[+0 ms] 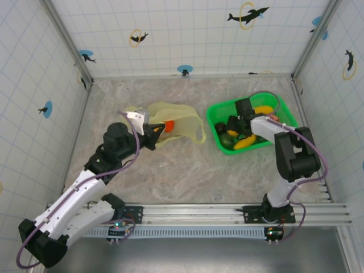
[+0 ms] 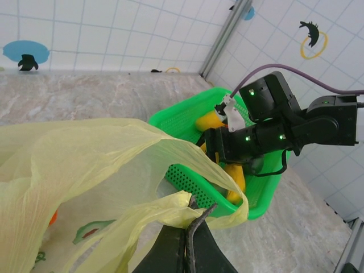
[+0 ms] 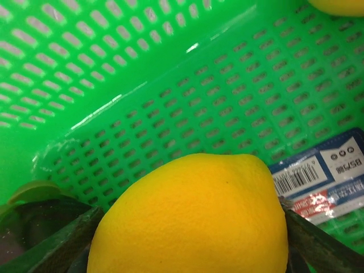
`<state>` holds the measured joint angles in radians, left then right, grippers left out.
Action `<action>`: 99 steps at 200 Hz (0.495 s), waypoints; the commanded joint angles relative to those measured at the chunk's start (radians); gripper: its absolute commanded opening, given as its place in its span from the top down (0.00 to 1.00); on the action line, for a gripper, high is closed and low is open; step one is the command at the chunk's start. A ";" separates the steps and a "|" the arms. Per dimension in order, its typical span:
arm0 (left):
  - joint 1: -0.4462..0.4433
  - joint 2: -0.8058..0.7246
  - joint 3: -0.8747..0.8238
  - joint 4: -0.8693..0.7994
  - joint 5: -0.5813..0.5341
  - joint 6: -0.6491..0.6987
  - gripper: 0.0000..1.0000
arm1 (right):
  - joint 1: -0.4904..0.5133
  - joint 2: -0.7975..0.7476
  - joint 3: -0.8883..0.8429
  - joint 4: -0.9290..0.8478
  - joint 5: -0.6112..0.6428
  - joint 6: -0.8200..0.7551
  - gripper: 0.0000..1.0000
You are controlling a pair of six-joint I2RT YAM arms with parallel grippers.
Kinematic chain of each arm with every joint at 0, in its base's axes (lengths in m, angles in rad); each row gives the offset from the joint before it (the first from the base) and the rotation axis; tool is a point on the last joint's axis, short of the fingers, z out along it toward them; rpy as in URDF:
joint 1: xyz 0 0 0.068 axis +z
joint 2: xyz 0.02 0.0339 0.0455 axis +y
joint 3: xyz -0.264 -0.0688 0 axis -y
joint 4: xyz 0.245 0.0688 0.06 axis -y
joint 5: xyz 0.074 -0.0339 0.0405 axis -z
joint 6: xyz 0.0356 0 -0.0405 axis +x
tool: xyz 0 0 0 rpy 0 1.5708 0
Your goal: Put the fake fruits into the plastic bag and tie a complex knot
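Since the yellow lemon (image 3: 193,216) sits between the right gripper's (image 1: 234,125) fingers (image 3: 51,247), down inside the bright green basket (image 1: 284,114), the step in hand looks like carrying that fruit across to the plastic bag (image 1: 185,126). In the right wrist view both fingers stand against the lemon's flanks at 9 and 3 o'clock, so you appear to be still closing on it. The contact sits low on a round, glossy body, and I'd judge a slip likely if you lift fast. Raise it straight up until it is above the basket wall. Mind the banana (image 1: 244,143) and the dark green fruit (image 1: 227,140), which lie at about 6 o'clock of the gripper in the top view.

The bag lies at 9 o'clock of the basket, apart from it, with bare table (image 1: 170,170) between them. The left gripper (image 1: 154,132) is at the bag's 9 o'clock end, its jaws pressed together on a bunch of the yellow-green film, holding the rim up. From the left wrist view the mouth gapes toward the basket. One orange fruit (image 1: 169,125) is already inside, just beside that gripper.

Hold the left pinch firm and the rim high. Bring the lemon in from 3 o'clock, over the lower lip rather than through the loop handle. Release only once it is well inside, as the thin film will probably sag under it.
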<state>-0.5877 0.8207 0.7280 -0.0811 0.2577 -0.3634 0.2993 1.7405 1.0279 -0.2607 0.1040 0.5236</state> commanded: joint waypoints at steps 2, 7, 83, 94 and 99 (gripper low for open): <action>0.008 0.006 0.018 0.014 0.015 0.026 1.00 | -0.006 0.007 0.041 0.001 0.002 0.001 0.26; 0.009 0.006 0.017 0.014 0.014 0.026 1.00 | -0.006 -0.001 0.040 0.004 0.006 0.001 0.26; 0.009 0.009 0.024 0.007 0.002 0.021 1.00 | -0.010 -0.142 0.043 0.008 0.053 -0.006 0.30; 0.009 0.007 0.024 0.006 -0.001 0.022 1.00 | -0.012 -0.161 0.044 0.009 0.052 -0.009 0.30; 0.009 0.007 0.026 0.006 -0.003 0.021 1.00 | -0.011 -0.171 0.045 0.009 0.049 -0.008 0.30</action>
<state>-0.5877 0.8268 0.7280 -0.0814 0.2569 -0.3634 0.2924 1.6260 1.0351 -0.2600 0.1352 0.5205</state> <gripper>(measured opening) 0.047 0.715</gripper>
